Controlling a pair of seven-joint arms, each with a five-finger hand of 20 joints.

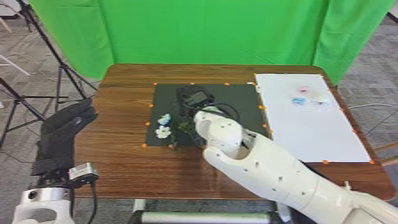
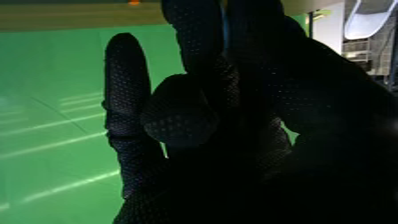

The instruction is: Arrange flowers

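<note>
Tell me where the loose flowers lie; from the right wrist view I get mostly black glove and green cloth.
Observer: A light-blue flower and a white flower lie near the left edge of the black rectangular mat.
Operator: Now locate the other hand.
Observer: The black-gloved left hand is by the left edge of the brown wooden table.
Operator: Report what's on the right side.
Observer: Small pink and blue pieces lie toward the far end of a white rectangular sheet.
</note>
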